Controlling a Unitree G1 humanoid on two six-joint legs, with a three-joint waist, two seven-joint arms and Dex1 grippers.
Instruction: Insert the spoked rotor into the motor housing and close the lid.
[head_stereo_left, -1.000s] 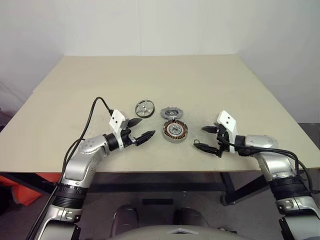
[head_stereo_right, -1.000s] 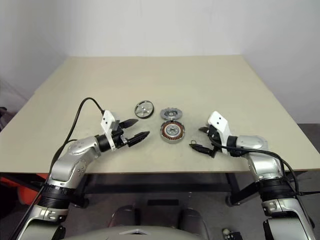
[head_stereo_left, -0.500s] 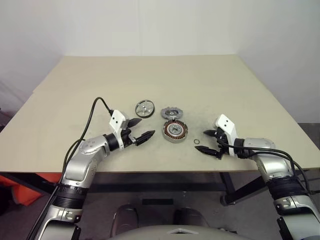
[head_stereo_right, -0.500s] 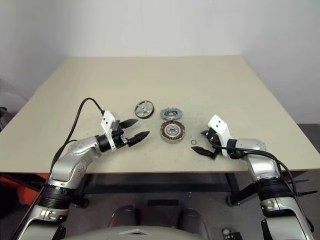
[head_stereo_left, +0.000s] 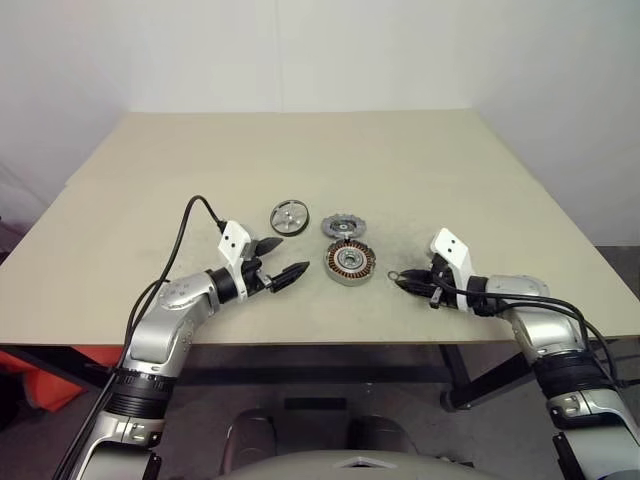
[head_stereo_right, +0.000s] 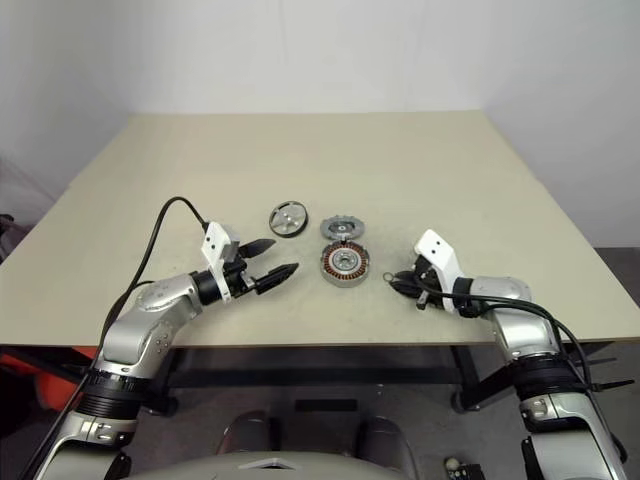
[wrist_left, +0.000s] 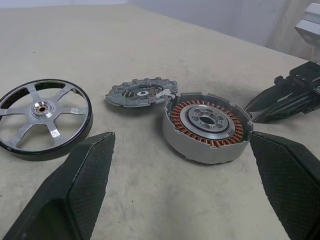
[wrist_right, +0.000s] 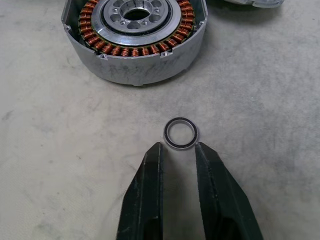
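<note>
The table (head_stereo_left: 300, 160) carries 3 round parts near its front edge. The motor housing (head_stereo_left: 351, 263) sits nearest the robot, copper windings up and its bore empty. The lid (head_stereo_left: 343, 225) lies just behind it, touching or nearly touching its rim. The spoked rotor (head_stereo_left: 289, 217) lies to the left of the lid, apart from both. A small metal ring (wrist_right: 180, 133) lies on the table just right of the housing.

The left gripper (head_stereo_left: 282, 259) hovers with its jaws spread wide, holding nothing, aimed toward the housing. The right gripper (wrist_right: 178, 150) is down at the ring with its 2 fingers narrowed to a small gap; their tips touch or nearly touch the ring's near edge, and I cannot tell whether it is pinched.

The rotor is untouched, so insertion is not yet done. To do it well, grip the rotor by its rim, keep it level, centre its hub over the bore, and lower it straight.
</note>
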